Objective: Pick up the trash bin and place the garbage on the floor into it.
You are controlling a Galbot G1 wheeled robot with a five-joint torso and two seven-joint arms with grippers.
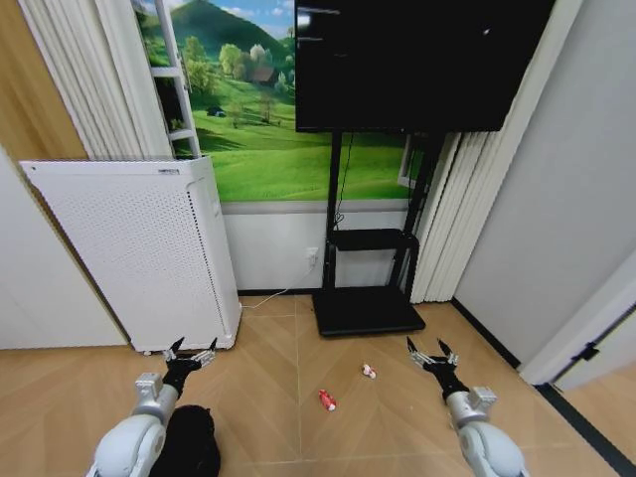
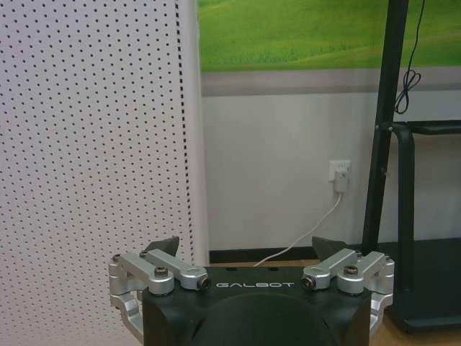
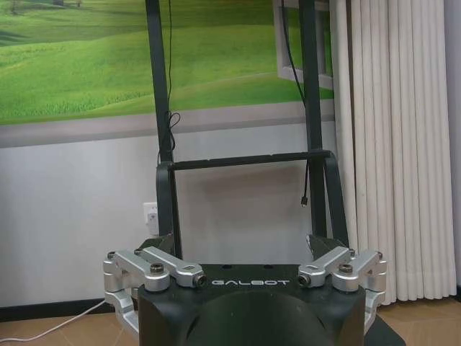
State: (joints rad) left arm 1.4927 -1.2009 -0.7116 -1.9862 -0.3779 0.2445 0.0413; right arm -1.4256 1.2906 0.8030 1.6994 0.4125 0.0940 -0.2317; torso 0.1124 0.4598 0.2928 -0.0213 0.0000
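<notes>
In the head view the black mesh trash bin (image 1: pixel 187 437) stands on the herringbone floor (image 1: pixel 288 348) at the lower left, partly behind my left arm. My left gripper (image 1: pixel 190 352) hovers open just above and beyond it, empty; in its wrist view the left gripper (image 2: pixel 247 245) faces the white appliance. Two pieces of garbage lie mid-floor: a red crushed can (image 1: pixel 327 399) and a white-and-red scrap (image 1: pixel 369 372). My right gripper (image 1: pixel 430 349) is open and empty to the right of the scrap; the right gripper (image 3: pixel 241 243) faces the TV stand.
A tall white perforated appliance (image 1: pixel 139 253) stands against the wall at left. The black TV stand (image 1: pixel 368 308) with its flat base sits ahead, a screen (image 1: pixel 417 60) above it. White curtains (image 1: pixel 447 219) and a grey wall close the right side.
</notes>
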